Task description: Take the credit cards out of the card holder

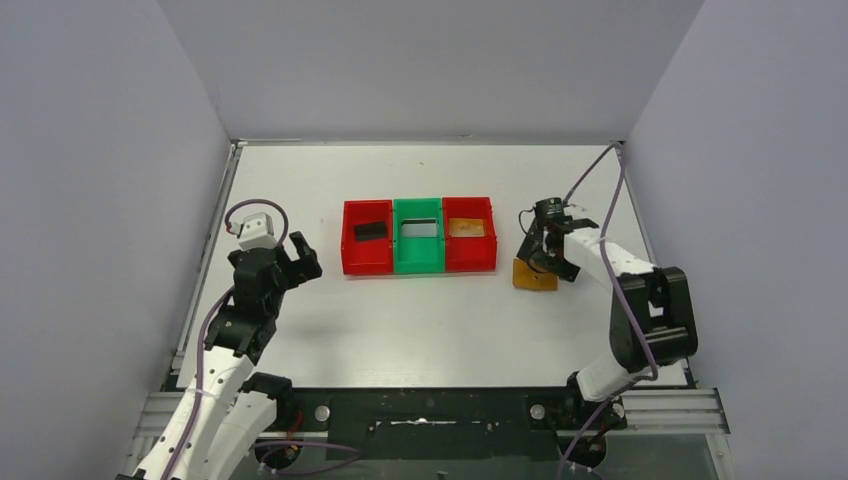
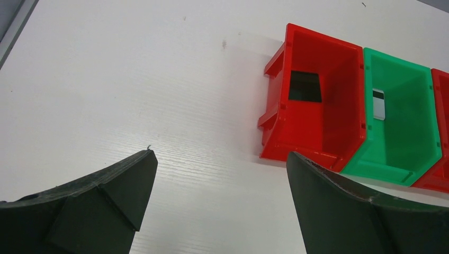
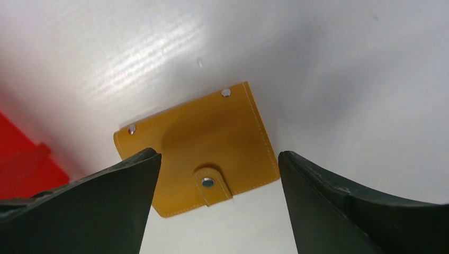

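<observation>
The card holder [image 1: 534, 276] is a flat orange-tan wallet lying closed on the table right of the bins; in the right wrist view [image 3: 201, 143] its snap tab faces me. My right gripper [image 1: 550, 250] is open and empty, just above the holder, its jaws spread to either side of it [image 3: 217, 159]. My left gripper [image 1: 298, 258] is open and empty, left of the bins, over bare table [image 2: 219, 159]. A dark card [image 1: 370, 230] lies in the left red bin, a pale card [image 1: 419, 228] in the green bin, a tan card [image 1: 465, 228] in the right red bin.
Three bins stand in a row mid-table: red [image 1: 367, 262], green [image 1: 419, 262], red [image 1: 470, 260]. In the left wrist view the left red bin [image 2: 317, 143] and the green bin [image 2: 407, 159] are ahead to the right. Grey walls enclose the table.
</observation>
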Available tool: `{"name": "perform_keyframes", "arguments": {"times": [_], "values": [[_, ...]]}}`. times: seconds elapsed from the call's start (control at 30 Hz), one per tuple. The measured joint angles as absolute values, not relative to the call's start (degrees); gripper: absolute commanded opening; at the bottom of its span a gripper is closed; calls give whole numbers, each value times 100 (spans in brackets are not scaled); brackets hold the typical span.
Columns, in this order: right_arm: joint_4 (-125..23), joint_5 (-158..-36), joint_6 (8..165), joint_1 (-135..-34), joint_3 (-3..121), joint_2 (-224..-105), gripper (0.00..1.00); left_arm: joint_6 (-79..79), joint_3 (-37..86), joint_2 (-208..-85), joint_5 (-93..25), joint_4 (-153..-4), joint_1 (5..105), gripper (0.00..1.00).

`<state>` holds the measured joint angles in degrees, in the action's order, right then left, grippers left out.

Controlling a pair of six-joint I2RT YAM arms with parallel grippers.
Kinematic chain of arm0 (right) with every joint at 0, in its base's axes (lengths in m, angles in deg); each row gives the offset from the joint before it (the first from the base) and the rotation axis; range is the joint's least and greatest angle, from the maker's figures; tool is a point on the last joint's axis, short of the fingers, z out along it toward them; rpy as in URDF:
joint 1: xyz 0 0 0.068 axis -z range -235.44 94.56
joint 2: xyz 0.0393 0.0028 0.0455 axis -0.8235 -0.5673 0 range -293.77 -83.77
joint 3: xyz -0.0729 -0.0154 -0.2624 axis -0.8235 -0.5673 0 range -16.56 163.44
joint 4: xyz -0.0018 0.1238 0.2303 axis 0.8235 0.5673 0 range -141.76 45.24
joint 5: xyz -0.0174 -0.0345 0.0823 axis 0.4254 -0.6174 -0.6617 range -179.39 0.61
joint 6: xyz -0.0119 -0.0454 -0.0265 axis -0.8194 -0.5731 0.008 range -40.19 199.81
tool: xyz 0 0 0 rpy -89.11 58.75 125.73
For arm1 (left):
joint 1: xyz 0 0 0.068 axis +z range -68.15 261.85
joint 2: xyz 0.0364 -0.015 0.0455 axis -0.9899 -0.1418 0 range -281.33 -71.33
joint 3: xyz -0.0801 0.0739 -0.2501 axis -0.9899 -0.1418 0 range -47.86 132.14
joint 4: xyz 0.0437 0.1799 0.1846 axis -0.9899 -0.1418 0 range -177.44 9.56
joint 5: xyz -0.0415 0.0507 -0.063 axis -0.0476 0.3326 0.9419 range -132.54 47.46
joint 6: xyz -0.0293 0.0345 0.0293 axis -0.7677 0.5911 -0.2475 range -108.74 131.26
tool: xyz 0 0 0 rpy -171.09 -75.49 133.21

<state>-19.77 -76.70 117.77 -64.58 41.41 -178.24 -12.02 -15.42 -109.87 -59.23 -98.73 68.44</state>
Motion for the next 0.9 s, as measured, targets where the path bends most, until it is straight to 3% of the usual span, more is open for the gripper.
{"name": "perform_keyframes", "arguments": {"times": [0.17,0.37,0.63,0.9], "values": [[-1647,-7665,12232,-6738,3475,-16587,85,-1202,-1542,-10989,-5901,-9870,6844,96],[-1488,-7528,12446,-6880,3348,-15969,92,-1205,-1542,-10998,-5882,-9870,6844,96],[-1820,-7622,12321,-6089,3389,-16613,94,-1205,-1542,-11002,-5882,-9875,6844,95],[-2229,-7803,12251,-6305,3518,-17470,91,-1207,-1542,-11000,-5882,-9875,6844,95]]}}
